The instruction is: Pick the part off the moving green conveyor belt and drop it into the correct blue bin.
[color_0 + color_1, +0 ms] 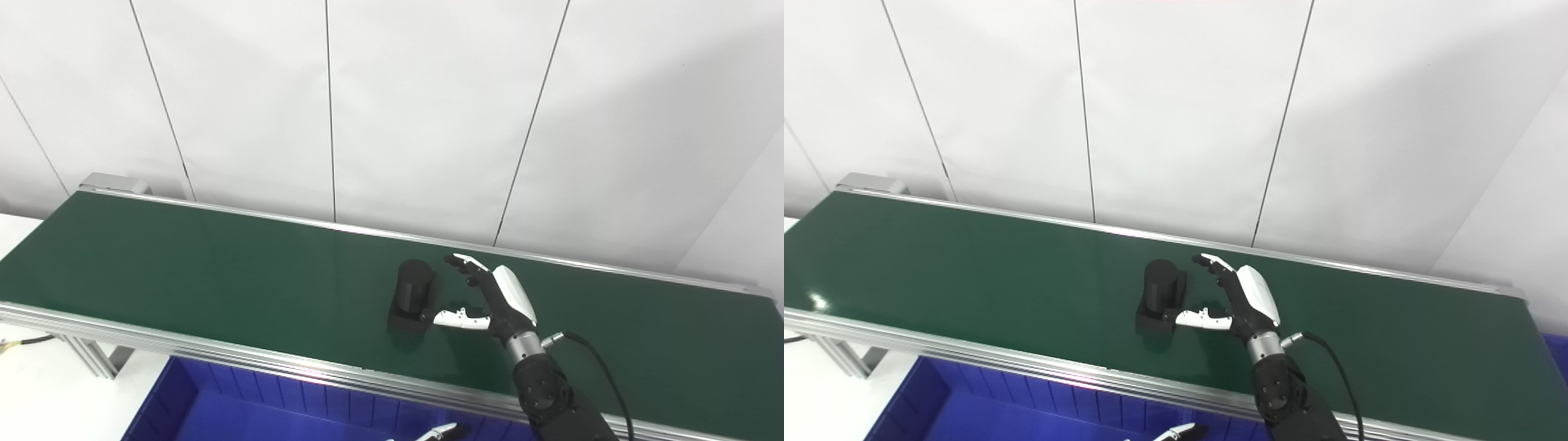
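A black part (412, 296), a rounded cylinder on a flat base, lies on the green conveyor belt (184, 263) near its middle. My right hand (490, 297) is over the belt just right of the part, open, with fingers spread above and the thumb (456, 318) reaching to the part's near right corner. Whether the thumb touches it is unclear. Of my left hand only a fingertip (436, 433) shows at the bottom edge, over the blue bin (257, 410). The same scene shows in the right eye view, with the part (1160, 294) and the right hand (1240, 300).
The belt has aluminium side rails (245, 355) along its near and far edges. A white panelled wall stands behind it. A black cable (603, 373) loops from my right wrist. A white table surface (37, 392) lies at the lower left.
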